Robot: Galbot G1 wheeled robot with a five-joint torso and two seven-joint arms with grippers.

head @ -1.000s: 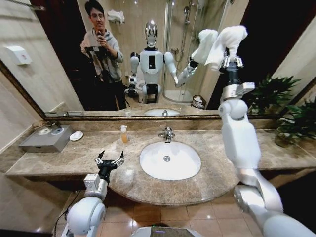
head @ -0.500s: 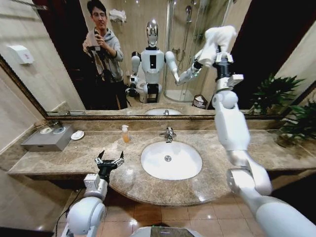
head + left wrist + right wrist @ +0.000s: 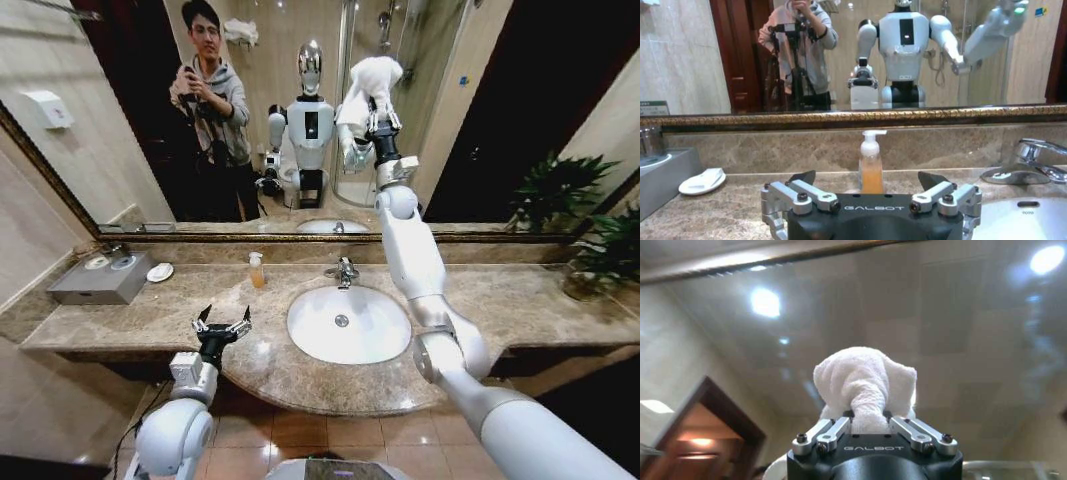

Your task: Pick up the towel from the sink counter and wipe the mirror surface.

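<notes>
A bathroom vanity seen from the robot's head, described from left to right. At far left on the brown marble counter (image 3: 120,325) sits one grey tray (image 3: 88,280) with one small white soap dish (image 3: 159,272) beside it. Nearer, the left tool (image 3: 222,325) hovers idle over the counter's front edge, its fingers spread apart and grasping nothing. One soap pump bottle (image 3: 257,270) with orange liquid stands far behind it, against the backsplash. In the middle lies one oval white basin (image 3: 348,324) with one chrome faucet (image 3: 342,270). Above, the right arm reaches up to the one wide framed mirror (image 3: 480,110), and the right tool (image 3: 380,122) is clenched on the one white towel (image 3: 372,82), which is bunched and pressed high against the glass, just right of the robot's own reflection. To wipe well, the arm should likely keep the cloth flat on the glass with light, even pressure and sweep in overlapping passes, so the metal fingers never touch the mirror. At far right one leafy potted plant (image 3: 610,250) stands on the counter, doubled by its reflection.
</notes>
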